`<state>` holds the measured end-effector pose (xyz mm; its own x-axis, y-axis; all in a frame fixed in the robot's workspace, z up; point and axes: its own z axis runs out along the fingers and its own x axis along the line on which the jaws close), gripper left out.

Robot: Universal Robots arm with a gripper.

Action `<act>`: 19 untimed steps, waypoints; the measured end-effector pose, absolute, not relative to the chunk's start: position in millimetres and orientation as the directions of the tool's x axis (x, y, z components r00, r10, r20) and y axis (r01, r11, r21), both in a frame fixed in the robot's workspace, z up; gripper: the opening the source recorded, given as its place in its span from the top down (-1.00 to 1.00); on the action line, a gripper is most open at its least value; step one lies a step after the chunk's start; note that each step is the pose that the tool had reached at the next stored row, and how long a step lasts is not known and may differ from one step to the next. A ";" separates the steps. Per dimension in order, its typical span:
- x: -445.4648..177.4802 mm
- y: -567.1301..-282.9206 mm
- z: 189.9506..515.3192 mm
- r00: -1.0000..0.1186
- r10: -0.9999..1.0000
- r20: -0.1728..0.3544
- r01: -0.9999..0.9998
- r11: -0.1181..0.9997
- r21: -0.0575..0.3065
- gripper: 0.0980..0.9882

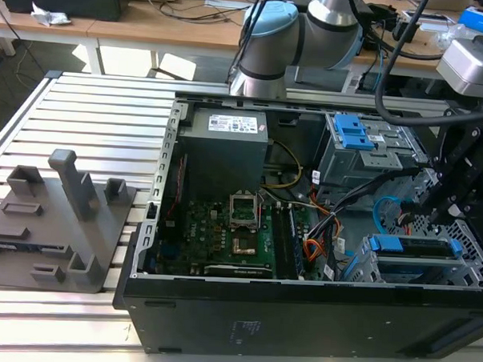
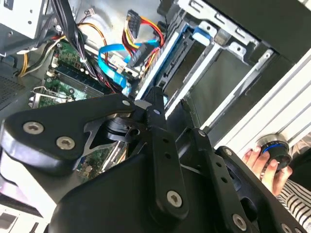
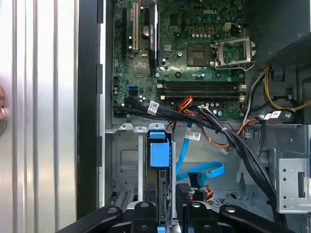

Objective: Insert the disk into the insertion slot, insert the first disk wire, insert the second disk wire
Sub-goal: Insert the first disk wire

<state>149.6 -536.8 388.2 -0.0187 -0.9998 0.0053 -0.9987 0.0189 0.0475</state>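
The disk (image 1: 415,246), silver-grey in a bright blue carrier, lies in the insertion slot (image 1: 473,239), the low perforated cage at the case's corner on the exterior view's right. My gripper (image 1: 447,214) hangs above and behind the disk, clear of it. In the first wrist view the disk's blue carrier (image 3: 158,154) stands edge-on inside the cage (image 3: 125,162), with the gripper (image 3: 165,221) showing over its end. A loose blue flat cable (image 3: 201,172) and a black plug (image 3: 187,190) lie beside the cage. The second wrist view shows the gripper (image 2: 167,99), the blue cable (image 2: 109,60) and a red-and-yellow wired plug (image 2: 138,24).
The open computer case holds a motherboard (image 1: 231,229), a power supply (image 1: 227,140) and a larger bay with blue latches (image 1: 356,134). A thick cable bundle (image 3: 233,141) crosses above the cage. A grey fixture (image 1: 63,221) sits on the slatted table. A person's hand (image 2: 262,162) grips a knob.
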 end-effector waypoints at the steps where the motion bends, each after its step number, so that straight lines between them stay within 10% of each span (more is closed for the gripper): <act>1: 153.0 -534.2 387.2 -0.019 -1.000 0.005 -0.999 0.019 0.049 0.54; 19: 162.8 -519.0 359.4 -0.049 -0.999 0.013 -0.997 0.050 0.051 0.54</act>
